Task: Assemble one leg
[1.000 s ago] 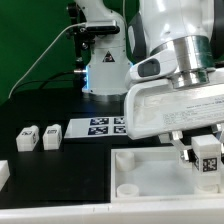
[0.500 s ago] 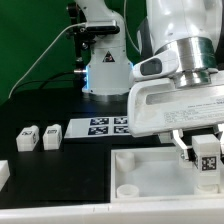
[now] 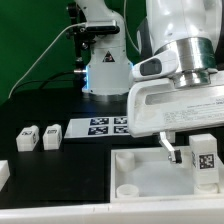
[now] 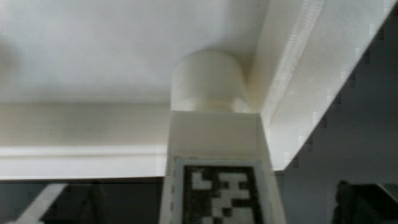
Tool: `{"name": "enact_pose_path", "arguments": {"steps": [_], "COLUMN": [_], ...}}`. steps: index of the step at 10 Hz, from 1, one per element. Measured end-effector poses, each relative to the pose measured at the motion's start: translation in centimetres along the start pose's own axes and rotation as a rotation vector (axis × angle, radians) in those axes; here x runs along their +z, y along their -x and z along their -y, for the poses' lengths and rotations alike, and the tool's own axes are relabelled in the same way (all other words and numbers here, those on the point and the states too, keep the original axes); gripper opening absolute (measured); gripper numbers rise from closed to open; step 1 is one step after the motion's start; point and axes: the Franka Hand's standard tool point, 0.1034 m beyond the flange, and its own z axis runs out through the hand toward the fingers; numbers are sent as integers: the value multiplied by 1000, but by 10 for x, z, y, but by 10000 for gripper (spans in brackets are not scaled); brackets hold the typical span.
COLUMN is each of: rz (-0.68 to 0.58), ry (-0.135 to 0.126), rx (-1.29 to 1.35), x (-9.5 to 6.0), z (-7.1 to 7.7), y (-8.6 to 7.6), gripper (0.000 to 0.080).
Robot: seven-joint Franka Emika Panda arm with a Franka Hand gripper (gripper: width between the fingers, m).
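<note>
A white leg with a black-and-white tag stands upright in the corner of the large white tray-like panel at the exterior view's right. My gripper hangs around it with its fingers spread apart; one dark finger stands clear of the leg. In the wrist view the leg runs up the middle to the panel's corner. The gripper is open there too, with its dark fingers far out at both sides and not touching the leg.
Two more legs lie at the exterior view's left, and another white part sits at the left edge. The marker board lies behind the panel. A round socket shows at the panel's near left corner.
The fingers were tight against the leg before. Now they have spread apart and let it go; the leg stays standing in the panel.
</note>
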Motion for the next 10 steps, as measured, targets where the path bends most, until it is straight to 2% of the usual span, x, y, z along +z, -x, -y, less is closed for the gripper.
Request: {"name": "enact_pose_path", "arguments": {"steps": [6,7,8,9,10], "rz": [1,50,93,71,114], "ry": [0,-9,-20,-19,-22], "rx": [0,2,8,14,16], "x": [-1,-6,-20,-29,-31], "z": [0,3,5,2,0], "y": [-1,-2,-13,-27,-24], "gripper": [649,649,649,649,649]}}
